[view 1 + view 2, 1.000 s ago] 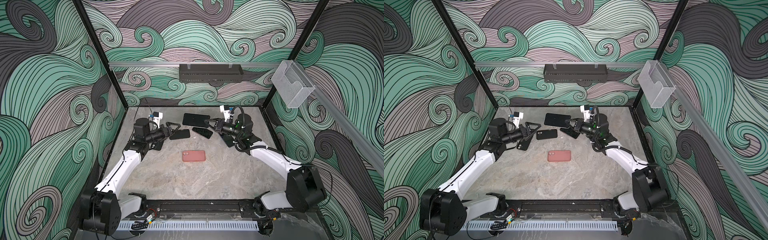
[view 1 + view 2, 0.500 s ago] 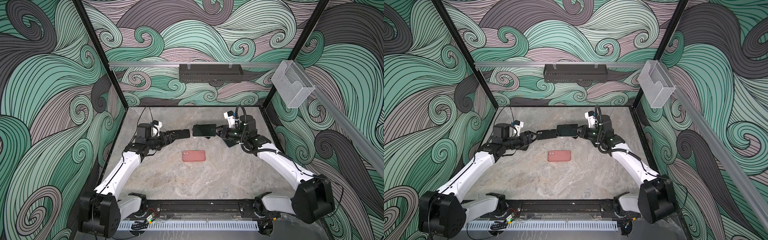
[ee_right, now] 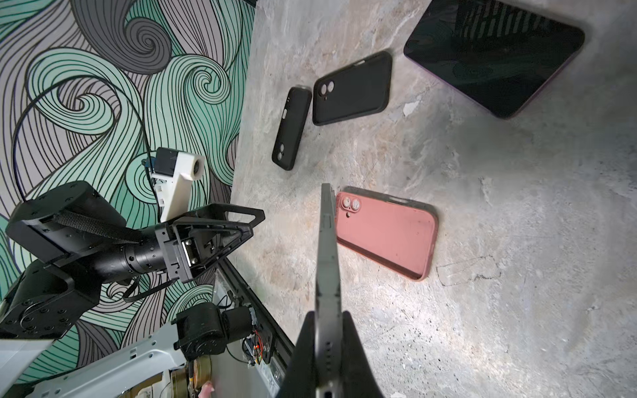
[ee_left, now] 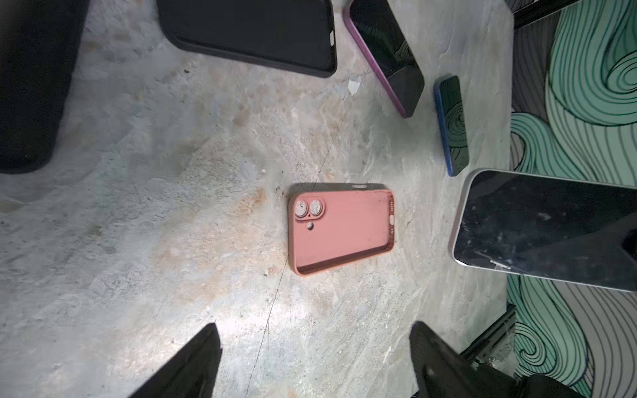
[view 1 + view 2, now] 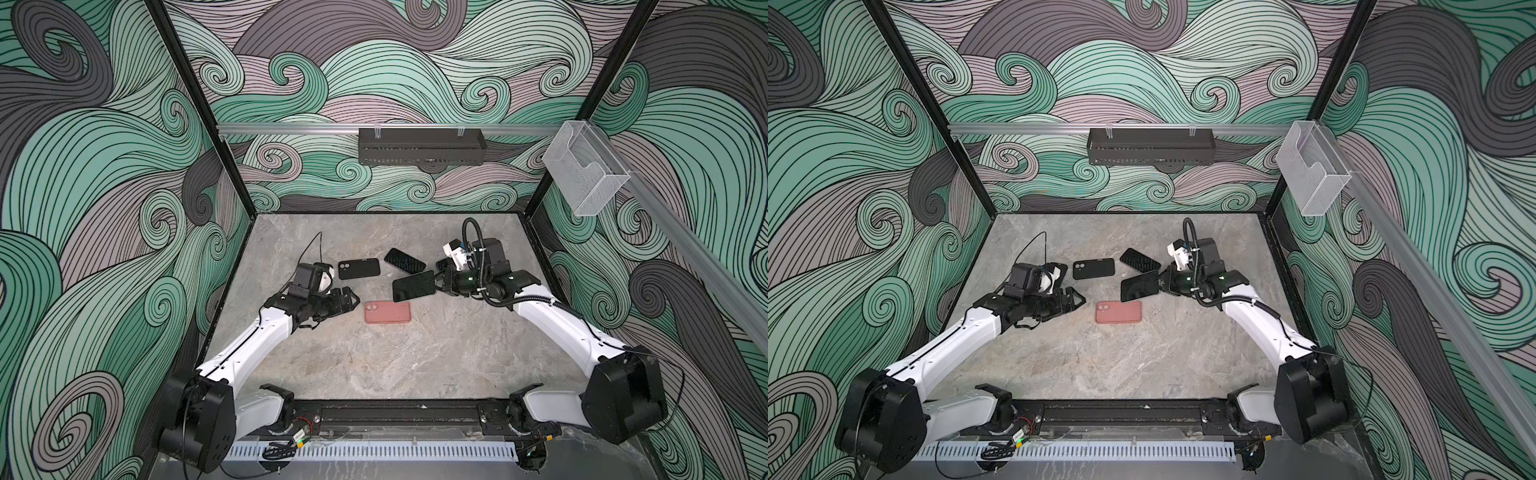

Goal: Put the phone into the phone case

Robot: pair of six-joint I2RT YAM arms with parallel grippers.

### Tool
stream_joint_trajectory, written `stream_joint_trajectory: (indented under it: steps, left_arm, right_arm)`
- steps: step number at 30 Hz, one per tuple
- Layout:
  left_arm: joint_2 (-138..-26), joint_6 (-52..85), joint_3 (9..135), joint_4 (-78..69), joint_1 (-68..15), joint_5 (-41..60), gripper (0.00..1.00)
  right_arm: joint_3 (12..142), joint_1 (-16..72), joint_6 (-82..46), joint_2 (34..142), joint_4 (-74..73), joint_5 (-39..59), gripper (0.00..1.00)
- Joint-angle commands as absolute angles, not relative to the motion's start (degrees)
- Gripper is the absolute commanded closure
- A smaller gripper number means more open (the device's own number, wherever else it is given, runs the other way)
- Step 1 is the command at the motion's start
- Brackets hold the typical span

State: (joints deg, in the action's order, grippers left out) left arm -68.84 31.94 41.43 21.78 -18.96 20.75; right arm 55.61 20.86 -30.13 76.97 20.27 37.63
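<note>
The pink phone case (image 5: 387, 312) (image 5: 1118, 312) lies open side up mid-table, empty in the left wrist view (image 4: 341, 231) and in the right wrist view (image 3: 386, 234). My right gripper (image 5: 436, 283) (image 3: 327, 320) is shut on the end of a dark-screened phone (image 5: 413, 286) (image 5: 1139, 285) (image 4: 544, 227), which hangs just behind and right of the case. The right wrist view shows the phone's edge (image 3: 327, 248) reaching to the case's camera end. My left gripper (image 5: 353, 300) (image 4: 315, 334) stands open and empty, just left of the case.
A black case (image 5: 359, 268) (image 3: 351, 89) and a purple-edged phone (image 5: 404, 261) (image 4: 386, 51) lie behind the pink case. A second black case (image 3: 291, 129) sits by the left arm, a blue phone (image 4: 453, 124) near the right wrist. A black tray (image 5: 419, 145) and clear bin (image 5: 586, 170) hang on the walls.
My right gripper has brought the phone forward, toward the pink case. My left gripper has pulled back from the black case to the pink case's left end, still open.
</note>
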Motion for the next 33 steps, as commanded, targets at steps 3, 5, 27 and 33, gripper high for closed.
stream_joint_trajectory:
  steps: [3, 5, 27, 33]
  left_arm:
    - [-72.13, 31.89, 41.21, 19.58, -22.25, 17.45, 0.20]
    - [-73.25, 32.03, 41.03, 17.79, -22.63, 17.93, 0.22]
    - [-91.06, 27.78, 45.72, 9.81, -22.76, 26.63, 0.46]
    - [-93.54, 26.67, 46.66, 9.90, -22.82, 26.98, 0.49]
  right_arm:
    - [56.67, 21.15, -28.27, 79.89, 21.66, 41.06, 1.00]
    - [56.43, 21.51, -28.60, 81.04, 20.86, 41.18, 1.00]
    - [57.45, 26.54, -36.12, 95.47, 4.84, 41.66, 1.00]
    - [57.38, 27.41, -36.99, 97.35, 2.84, 41.79, 1.00]
